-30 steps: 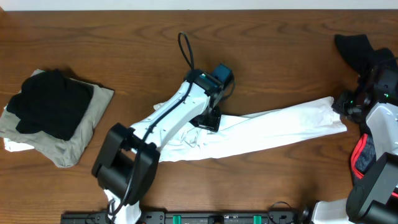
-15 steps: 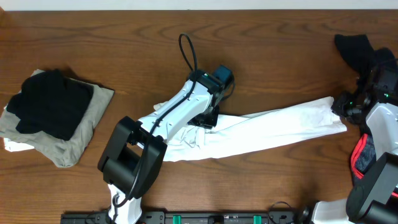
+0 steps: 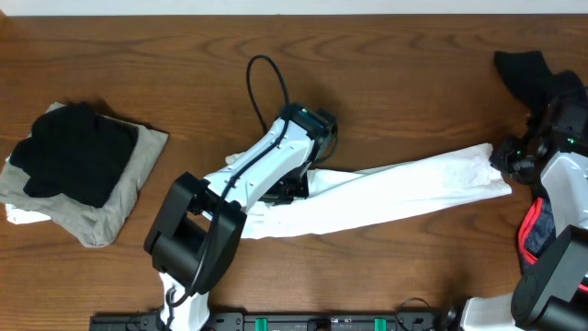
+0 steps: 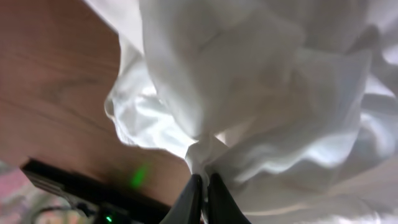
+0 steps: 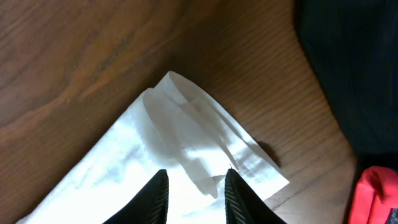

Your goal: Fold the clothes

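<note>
1. Brown wood grain covers the whole table (image 3: 413, 83) in the overhead view, with a pale strip (image 3: 367, 5) along its far edge and a dark rail (image 3: 322, 322) along the near one.
2. We see the white T-shirt (image 3: 413, 193) drawn into a long band from the middle of the table out to the right.
3. The left gripper (image 3: 292, 188) sits at the bunched left end of that band, and a black cable (image 3: 262, 78) loops above its wrist.
4. The right gripper (image 3: 503, 158) is at the band's right end.
5. A folded pile (image 3: 73, 156), black on top of beige, lies at the far left, well apart from the shirt.
6. A black garment (image 3: 524, 69) lies at the far right corner, and a red-trimmed cloth (image 3: 531, 230) shows beside the right arm.
7. From the left wrist we see bare table (image 4: 50, 74) on the left and the T-shirt (image 4: 249, 81) crumpled over the rest.
8. The left gripper (image 4: 202, 180) is closed tight, pinching a small fold of white cloth; a green light (image 4: 138, 176) glows on the dark rail (image 4: 74, 186).
9. From the right wrist, table (image 5: 93, 62) grain fills the left, and the T-shirt (image 5: 186, 143) ends in a folded corner.
10. The right gripper (image 5: 196, 186) straddles that corner with a narrow gap; we cannot tell whether it clamps the cloth.
11. Dark cloth (image 5: 348, 74) and red trim (image 5: 373, 193) lie at the right edge.
</note>
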Robot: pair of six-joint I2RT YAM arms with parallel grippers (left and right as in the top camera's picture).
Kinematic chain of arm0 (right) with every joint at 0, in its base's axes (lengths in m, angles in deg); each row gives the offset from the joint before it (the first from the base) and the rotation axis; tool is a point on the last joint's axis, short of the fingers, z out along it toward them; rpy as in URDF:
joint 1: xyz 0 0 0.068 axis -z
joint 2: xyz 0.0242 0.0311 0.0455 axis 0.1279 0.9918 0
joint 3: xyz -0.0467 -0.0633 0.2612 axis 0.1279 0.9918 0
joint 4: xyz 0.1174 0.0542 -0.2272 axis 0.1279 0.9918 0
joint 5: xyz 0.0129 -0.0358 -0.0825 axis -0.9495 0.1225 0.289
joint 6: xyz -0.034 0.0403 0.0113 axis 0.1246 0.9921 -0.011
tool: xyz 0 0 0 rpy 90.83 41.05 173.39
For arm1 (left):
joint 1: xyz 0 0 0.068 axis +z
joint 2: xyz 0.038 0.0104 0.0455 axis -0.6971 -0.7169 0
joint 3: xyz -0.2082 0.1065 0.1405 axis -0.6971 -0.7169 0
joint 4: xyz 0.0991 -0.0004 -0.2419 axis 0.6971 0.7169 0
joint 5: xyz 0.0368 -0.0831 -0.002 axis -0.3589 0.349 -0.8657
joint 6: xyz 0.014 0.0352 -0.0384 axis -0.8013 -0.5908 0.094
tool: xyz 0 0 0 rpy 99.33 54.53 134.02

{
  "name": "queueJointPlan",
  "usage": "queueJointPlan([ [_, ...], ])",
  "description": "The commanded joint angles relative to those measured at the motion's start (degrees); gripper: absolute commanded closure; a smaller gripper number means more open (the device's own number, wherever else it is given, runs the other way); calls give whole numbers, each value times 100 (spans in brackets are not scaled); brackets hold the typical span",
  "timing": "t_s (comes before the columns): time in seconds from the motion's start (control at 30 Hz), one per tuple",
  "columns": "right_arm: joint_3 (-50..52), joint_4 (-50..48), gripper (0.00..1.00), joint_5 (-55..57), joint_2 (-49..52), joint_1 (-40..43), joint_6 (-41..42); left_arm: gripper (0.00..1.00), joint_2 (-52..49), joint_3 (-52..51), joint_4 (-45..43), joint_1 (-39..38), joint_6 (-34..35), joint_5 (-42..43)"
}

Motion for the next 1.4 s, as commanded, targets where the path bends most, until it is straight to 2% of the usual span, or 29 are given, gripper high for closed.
queueJointPlan([
  [0.0,-4,-17,71,44,42,44,-87,94,151,-28,37,-153,409,221],
  [0.13,-4,-15,71,44,42,44,-87,94,151,-221,118,-315,501,214],
  [0.3,-4,-15,71,42,42,44,-85,94,151,-483,643,-356,1226,-538],
  [0.5,-4,-13,71,42,42,44,-85,93,151,-675,496,-356,1333,-531],
  [0.57,-4,-13,71,39,42,44,-85,89,151,-671,295,-356,1322,-533],
  [0.73,-4,7,71,42,42,44,-85,89,201,-400,232,-356,1156,-780],
  [0.8,-4,9,71,39,42,44,-85,86,306,-227,293,-345,1158,-1003],
  [0.9,-4,31,71,-50,42,42,-111,69,535,-50,313,-260,1158,-1331],
  [1.1,-4,22,75,-1355,42,42,-743,67,863,-22,-48,61,1167,-1379],
  [1.13,-4,15,75,-1532,42,35,-824,67,866,-22,-210,79,1080,-1270],
  [1.27,-4,116,75,-1775,42,-42,-876,68,826,-24,-1340,81,-166,-164],
  [1.37,44,216,75,-1784,42,-188,-879,67,754,-26,-1775,68,-396,144],
])
